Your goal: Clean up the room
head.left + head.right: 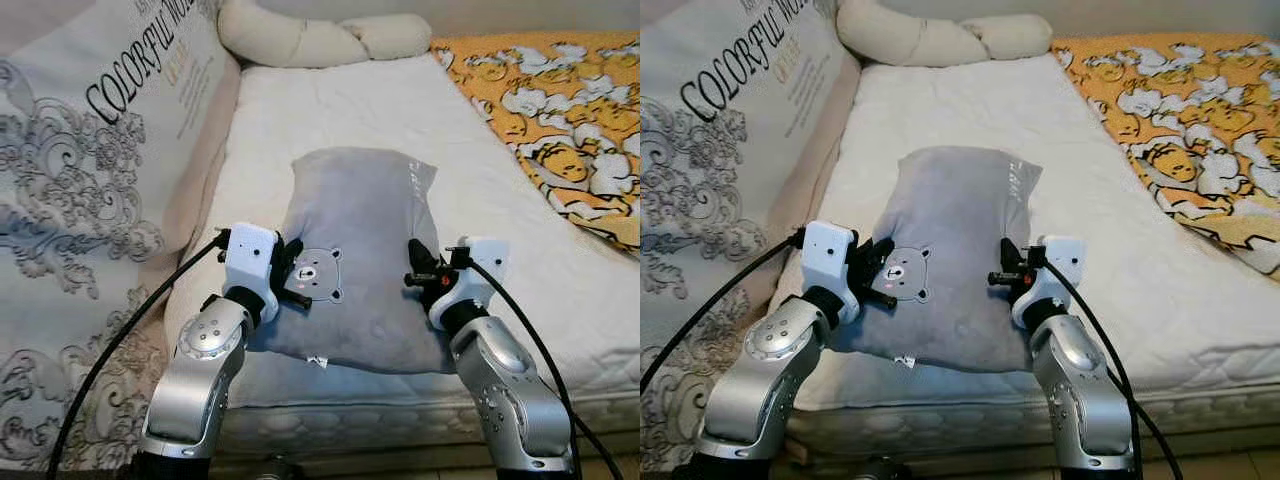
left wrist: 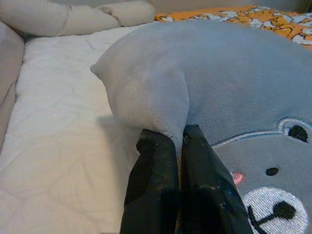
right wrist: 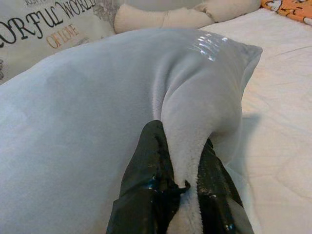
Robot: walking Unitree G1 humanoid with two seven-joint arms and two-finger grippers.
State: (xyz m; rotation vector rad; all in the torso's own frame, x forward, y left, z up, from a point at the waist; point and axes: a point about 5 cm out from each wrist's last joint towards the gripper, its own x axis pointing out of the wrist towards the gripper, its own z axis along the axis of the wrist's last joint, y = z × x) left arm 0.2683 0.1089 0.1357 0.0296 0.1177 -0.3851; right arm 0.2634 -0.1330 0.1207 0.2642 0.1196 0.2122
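White quilted mattress (image 1: 400, 120) fills the middle of the head view, with a tall cream printed cushion (image 1: 90, 200) at the left edge, a pale knotted bolster (image 1: 310, 40) at the top, and an orange cartoon-print blanket (image 1: 560, 120) at the upper right. Low in the centre lies a soft grey plush pillow with an embroidered bear face (image 1: 360, 250), its long axis running from the near mattress edge toward the bolster. The left gripper (image 2: 178, 146) pinches the pillow's left edge with fingers nearly closed; the right gripper (image 3: 187, 161) clamps a fold on its right edge.
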